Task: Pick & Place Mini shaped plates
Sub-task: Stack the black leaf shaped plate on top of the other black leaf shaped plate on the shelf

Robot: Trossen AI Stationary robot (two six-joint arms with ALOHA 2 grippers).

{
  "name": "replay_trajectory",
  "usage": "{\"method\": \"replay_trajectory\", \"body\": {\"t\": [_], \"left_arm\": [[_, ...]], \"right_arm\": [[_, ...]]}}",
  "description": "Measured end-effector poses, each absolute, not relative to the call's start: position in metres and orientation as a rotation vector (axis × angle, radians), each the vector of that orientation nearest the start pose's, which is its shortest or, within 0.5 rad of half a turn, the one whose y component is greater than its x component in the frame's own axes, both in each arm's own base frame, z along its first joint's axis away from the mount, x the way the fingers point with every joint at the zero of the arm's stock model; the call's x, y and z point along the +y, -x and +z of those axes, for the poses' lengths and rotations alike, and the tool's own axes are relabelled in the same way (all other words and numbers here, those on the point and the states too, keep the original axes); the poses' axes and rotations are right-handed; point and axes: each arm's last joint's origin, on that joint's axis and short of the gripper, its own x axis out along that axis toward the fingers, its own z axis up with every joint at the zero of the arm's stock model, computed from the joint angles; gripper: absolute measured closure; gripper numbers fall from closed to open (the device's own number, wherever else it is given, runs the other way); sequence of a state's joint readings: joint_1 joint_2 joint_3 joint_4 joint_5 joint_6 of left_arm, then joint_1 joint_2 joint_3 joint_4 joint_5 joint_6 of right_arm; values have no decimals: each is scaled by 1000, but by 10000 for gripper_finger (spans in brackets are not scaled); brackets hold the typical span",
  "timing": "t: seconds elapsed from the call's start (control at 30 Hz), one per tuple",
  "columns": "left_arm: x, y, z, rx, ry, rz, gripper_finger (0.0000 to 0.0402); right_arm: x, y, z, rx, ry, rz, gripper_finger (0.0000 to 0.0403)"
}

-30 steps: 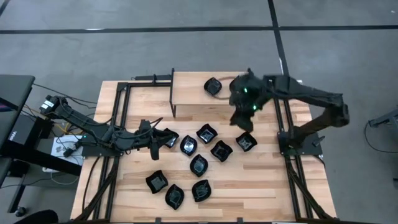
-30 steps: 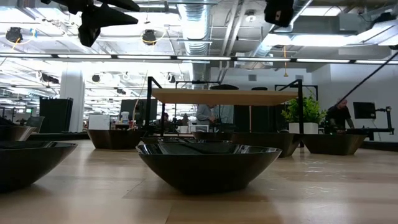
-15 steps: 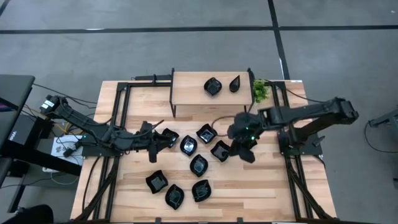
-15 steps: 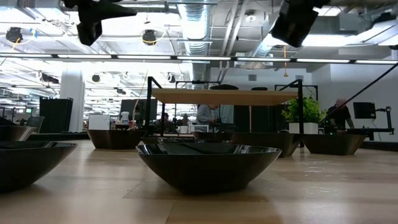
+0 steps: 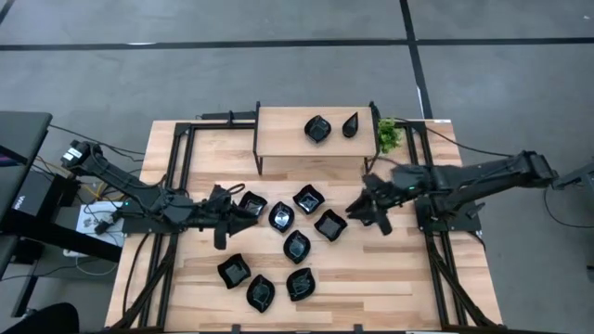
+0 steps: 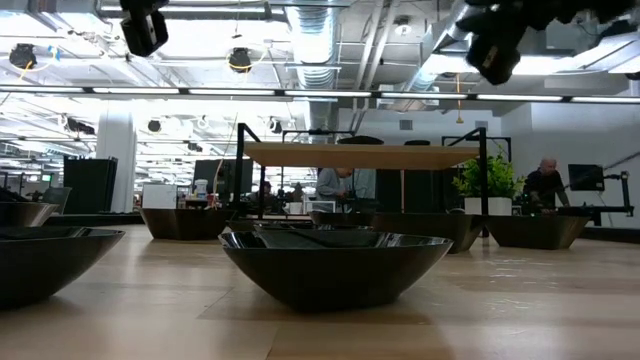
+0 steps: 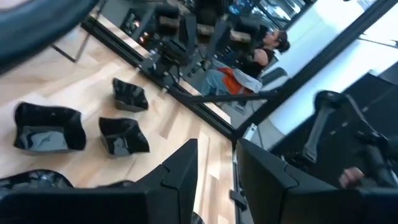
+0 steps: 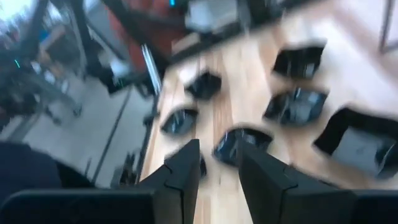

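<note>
the right pincer [image 5: 365, 210] hangs above the worktop [image 5: 195, 278] just right of the cluster of mini shaped plates [image 5: 296, 246], its fingers [image 8: 186, 168] parted with nothing between them. 2 plates, a wavy one [image 5: 317, 128] and a teardrop one [image 5: 350, 124], sit on the raised shelf [image 5: 278, 134] at the far edge, so i judge the step in hand to be a reach for another plate. the nearest candidate looks to be the squarish plate [image 5: 329, 224] just beside the pincer; the next move calls for lowering over its rim and closing on the thin glossy edge, which may slip.

the left pincer [image 5: 243, 211] hangs high at the left end of the cluster, next to a plate [image 5: 252, 205]; its fingers [image 7: 183, 171] stand apart and empty in the wrist view.

9 plates lie close together on the worktop, some nearly touching, leaving little room for fingers between them. a small green plant [image 5: 388, 135] stands at the shelf's right end, and the shelf's dark frame posts [image 5: 374, 130] sit along the path back up. people [image 6: 545, 180] show in the room beyond.
</note>
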State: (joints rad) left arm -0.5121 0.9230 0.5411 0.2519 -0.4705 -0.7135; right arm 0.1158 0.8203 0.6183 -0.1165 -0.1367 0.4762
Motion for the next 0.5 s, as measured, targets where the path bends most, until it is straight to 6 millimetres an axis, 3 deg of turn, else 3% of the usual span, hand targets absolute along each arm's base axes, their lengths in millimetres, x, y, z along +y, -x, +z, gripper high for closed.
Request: {"method": "replay_trajectory", "body": {"t": [0.1, 0.27, 0.5], "left_arm": [[-91, -183, 266, 140, 658, -40, 289], [-100, -183, 262, 196, 693, -113, 289], [-119, -198, 231, 455, 867, -198, 289]], "right_arm": [[22, -164, 279, 240, -467, 163, 301], [18, -139, 268, 119, -491, 156, 301], [13, -123, 250, -10, -575, 71, 301]]}}
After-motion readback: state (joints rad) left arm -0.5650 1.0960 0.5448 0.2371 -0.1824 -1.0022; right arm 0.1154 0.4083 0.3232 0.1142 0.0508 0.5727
